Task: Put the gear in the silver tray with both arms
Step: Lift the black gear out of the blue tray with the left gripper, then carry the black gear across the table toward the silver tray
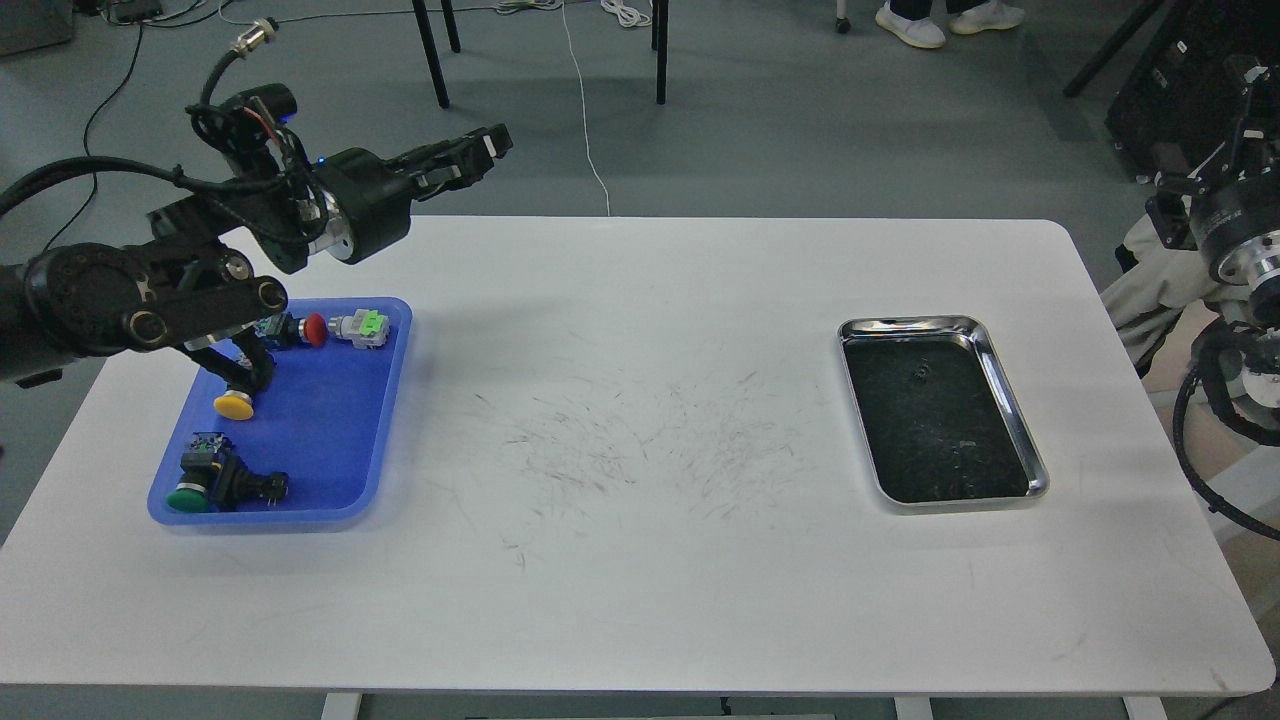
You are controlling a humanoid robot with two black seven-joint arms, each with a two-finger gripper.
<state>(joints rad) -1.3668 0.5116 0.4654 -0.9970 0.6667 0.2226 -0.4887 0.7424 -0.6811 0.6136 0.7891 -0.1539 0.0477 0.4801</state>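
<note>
Looks like a robotics lab or test room. White work table [640,420] scuffed with dark scratch marks across its middle, standing on a plain grey floor [780,130]. Loose cables [585,110] trailing over that floor at the far side, between black chair or stand legs [432,55]. Dark equipment [1170,90] stacked at the far right. Someone's white shoes [945,22] just visible at the far edge.
</note>
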